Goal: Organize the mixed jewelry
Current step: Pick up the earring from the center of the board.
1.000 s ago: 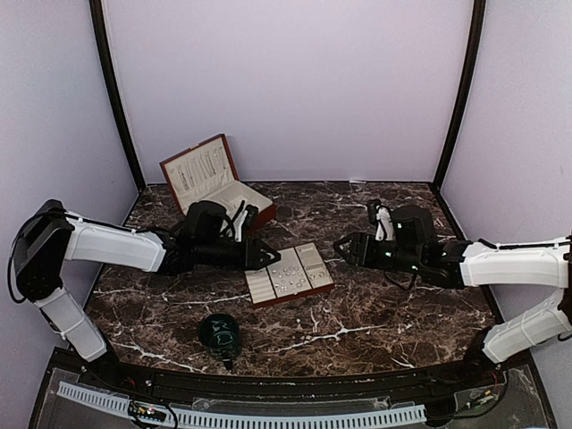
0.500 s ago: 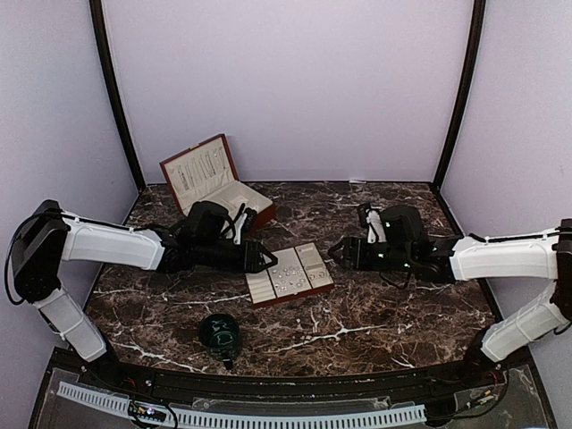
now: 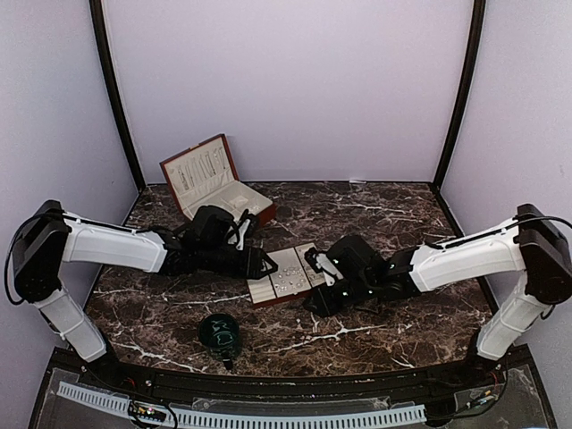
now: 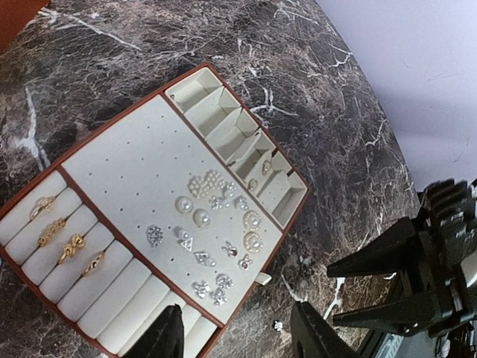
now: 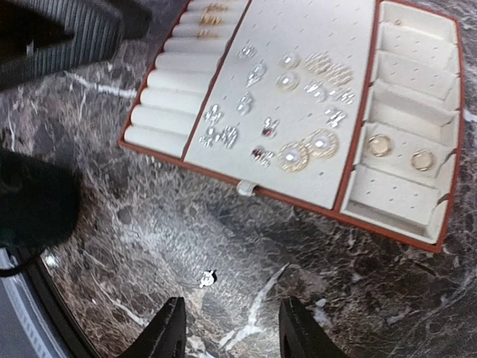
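The mixed jewelry sits on a cream padded tray [image 3: 288,274] in the middle of the marble table. Small silvery and pearl earrings [image 4: 216,231] are pinned on its centre panel, and gold rings [image 4: 67,239] sit in the roll slots. One tiny silvery earring [image 5: 207,278] lies loose on the marble just off the tray's edge, also seen as the loose earring [image 4: 278,325]. My left gripper [image 4: 238,339] hovers open over that tray edge, at the tray's left in the top view [image 3: 265,260]. My right gripper [image 5: 232,332] is open above the marble by the loose earring, holding nothing.
An open wooden jewelry box [image 3: 214,183] stands at the back left. A dark green cup [image 3: 219,332] sits near the front edge. Two gold hoops [image 5: 380,145] lie in the tray's side compartments. The two grippers face each other closely across the tray corner.
My right arm has swung in from the right to the tray's near right corner, and its jaws have narrowed. The left arm has barely moved.
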Robot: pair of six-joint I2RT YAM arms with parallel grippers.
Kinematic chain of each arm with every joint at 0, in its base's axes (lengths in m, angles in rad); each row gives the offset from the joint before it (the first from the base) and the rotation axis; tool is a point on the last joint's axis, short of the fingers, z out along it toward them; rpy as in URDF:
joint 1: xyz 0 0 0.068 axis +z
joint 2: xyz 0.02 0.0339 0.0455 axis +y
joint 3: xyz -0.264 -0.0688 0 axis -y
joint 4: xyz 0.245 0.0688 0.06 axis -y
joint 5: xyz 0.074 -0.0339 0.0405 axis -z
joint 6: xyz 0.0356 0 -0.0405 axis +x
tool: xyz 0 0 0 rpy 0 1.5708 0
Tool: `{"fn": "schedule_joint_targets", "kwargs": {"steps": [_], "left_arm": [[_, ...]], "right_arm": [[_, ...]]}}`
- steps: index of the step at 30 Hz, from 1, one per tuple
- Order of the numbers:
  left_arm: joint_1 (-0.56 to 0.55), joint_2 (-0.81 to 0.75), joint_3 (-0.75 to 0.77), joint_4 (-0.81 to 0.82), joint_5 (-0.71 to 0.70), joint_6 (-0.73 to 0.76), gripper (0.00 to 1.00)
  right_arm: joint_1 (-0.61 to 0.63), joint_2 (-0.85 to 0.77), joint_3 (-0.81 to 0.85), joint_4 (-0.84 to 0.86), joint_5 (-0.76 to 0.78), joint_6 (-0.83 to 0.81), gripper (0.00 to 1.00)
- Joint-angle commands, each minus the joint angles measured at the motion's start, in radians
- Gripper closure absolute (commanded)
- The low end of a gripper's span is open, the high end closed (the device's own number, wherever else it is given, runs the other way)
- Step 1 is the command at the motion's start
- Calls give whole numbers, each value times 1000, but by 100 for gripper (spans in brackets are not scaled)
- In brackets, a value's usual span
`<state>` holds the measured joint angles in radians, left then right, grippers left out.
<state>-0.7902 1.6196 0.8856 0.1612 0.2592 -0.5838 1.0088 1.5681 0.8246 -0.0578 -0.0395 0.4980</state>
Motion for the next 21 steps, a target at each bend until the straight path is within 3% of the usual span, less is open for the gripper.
{"fn": "schedule_joint_targets", "kwargs": {"steps": [1,7,21], "left_arm": [[-6,-50,-30,-3,-24,-9,49],[-4,-78,-55,4,-41,-19,49],[-4,-92,-72,6,-48,-14,49]], "right_arm": [[51,72,80,-67,35,-52,60],[80,152,163,-116,90,-64,68],[133,260,253,-179,112,-71,71]]}}
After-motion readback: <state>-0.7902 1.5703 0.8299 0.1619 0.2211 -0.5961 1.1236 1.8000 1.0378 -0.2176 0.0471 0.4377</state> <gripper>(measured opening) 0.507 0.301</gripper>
